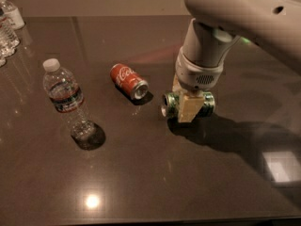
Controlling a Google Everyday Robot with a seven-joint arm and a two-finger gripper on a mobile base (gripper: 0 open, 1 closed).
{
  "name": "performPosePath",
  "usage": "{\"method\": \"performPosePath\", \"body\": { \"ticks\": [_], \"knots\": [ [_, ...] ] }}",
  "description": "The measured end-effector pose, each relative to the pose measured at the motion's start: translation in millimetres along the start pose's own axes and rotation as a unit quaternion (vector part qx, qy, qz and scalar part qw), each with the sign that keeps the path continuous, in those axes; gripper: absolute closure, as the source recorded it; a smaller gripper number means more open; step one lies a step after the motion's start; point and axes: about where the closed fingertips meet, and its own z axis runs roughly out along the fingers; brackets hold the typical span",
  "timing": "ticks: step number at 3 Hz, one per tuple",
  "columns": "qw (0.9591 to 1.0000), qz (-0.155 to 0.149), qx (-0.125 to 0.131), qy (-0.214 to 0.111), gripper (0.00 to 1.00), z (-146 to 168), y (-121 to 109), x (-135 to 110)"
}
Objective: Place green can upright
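Observation:
The green can (170, 104) lies on its side, horizontal, with its silver end facing left. My gripper (188, 103) comes straight down from the big white arm at the upper right and is shut on the green can, its pale fingers (187, 108) clamped across the can's middle. The can hangs slightly above the dark table, with its shadow below and to the right.
A red Coca-Cola can (128, 81) lies on its side left of the gripper. A clear water bottle (65, 98) stands upright further left. More bottles (8, 25) stand at the far left edge. The dark glossy table (150, 182) reflects lights near the front.

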Motion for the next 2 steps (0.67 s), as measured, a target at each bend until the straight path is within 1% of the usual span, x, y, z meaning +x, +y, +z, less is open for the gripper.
{"method": "performPosePath", "body": {
  "ticks": [1, 2],
  "knots": [
    [0.9988, 0.008, 0.017, -0.045, 1.00, -25, -12, -5],
    [0.9936, 0.020, 0.032, -0.107, 1.00, -44, -23, -10]
  ]
}}
